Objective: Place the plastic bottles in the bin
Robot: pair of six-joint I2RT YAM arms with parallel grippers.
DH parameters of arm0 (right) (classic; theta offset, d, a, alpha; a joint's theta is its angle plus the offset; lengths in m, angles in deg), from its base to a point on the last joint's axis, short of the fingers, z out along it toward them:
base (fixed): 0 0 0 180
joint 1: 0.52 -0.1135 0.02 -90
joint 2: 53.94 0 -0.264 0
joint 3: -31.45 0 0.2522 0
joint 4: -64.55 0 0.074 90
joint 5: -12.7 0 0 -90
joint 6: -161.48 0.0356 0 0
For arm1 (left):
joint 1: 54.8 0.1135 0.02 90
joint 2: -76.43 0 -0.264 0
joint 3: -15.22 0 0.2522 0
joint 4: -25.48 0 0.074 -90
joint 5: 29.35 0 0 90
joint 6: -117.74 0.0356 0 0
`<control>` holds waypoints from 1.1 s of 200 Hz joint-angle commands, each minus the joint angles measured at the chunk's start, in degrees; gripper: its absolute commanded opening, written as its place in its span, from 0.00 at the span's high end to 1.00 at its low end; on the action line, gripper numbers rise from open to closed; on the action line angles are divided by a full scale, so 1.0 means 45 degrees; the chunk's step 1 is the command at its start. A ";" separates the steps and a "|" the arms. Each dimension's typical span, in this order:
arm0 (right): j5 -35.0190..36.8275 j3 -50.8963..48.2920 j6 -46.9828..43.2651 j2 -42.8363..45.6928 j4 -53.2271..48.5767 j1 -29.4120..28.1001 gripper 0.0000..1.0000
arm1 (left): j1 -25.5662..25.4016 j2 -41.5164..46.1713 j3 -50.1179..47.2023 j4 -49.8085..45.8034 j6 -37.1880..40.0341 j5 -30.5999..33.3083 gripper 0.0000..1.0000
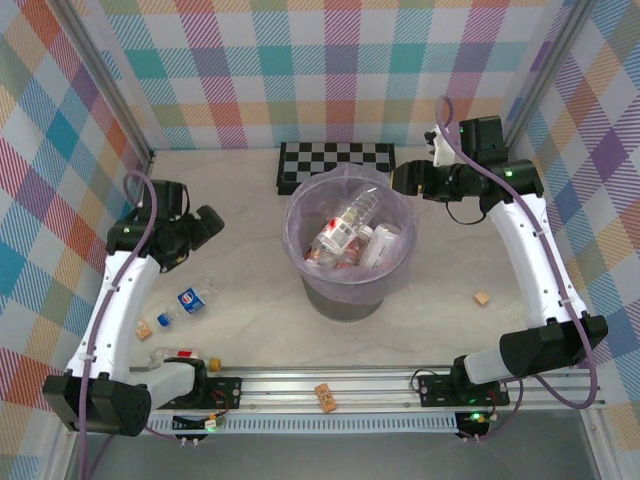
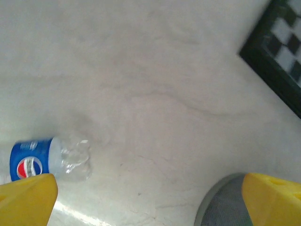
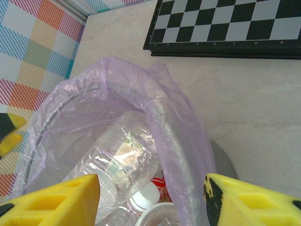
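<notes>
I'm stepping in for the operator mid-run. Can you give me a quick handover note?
Left gripper: jaws wide open, empty, above the table near the blue-label bottle.
Right gripper: jaws open, empty, over the rim of the bin.
Done: several bottles lie in the bin.
Left to do: the blue-label bottle and a second bottle by the left arm's base, both lying on the table.

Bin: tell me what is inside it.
Several bottles lie piled in the bin, clear ones with red and white labels, inside the lavender bag. Whatever lies beneath the top bottles, and the bin's bottom, is covered.
</notes>
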 commanded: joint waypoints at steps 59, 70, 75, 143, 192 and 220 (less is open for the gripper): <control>-0.0189 -0.0346 -0.0427 0.0086 0.0079 -0.0065 0.39 | 0.0943 0.1246 -0.3617 0.0290 -0.6492 0.0810 0.00; -0.0173 -0.0395 -0.0449 0.0117 0.0061 -0.0063 0.39 | 0.1035 0.1216 -0.4065 0.0613 -0.6993 0.0699 0.00; -0.0164 -0.0405 -0.0462 0.0135 0.0060 -0.0056 0.39 | 0.1079 0.1198 -0.4244 0.0721 -0.7190 0.0661 0.00; -0.0020 -0.0386 -0.0645 0.0155 -0.0195 -0.0051 0.40 | 0.1414 0.0429 -0.5489 0.2114 -0.8482 0.0634 0.00; 0.0037 -0.0387 -0.0675 0.0106 -0.0252 -0.0050 0.40 | 0.1433 -0.0107 -0.6123 0.2927 -0.9246 0.0512 0.00; 0.0042 -0.0290 -0.0704 0.0001 -0.0354 -0.0040 0.40 | 0.1434 -0.0517 -0.6492 0.3709 -0.9480 0.0301 0.00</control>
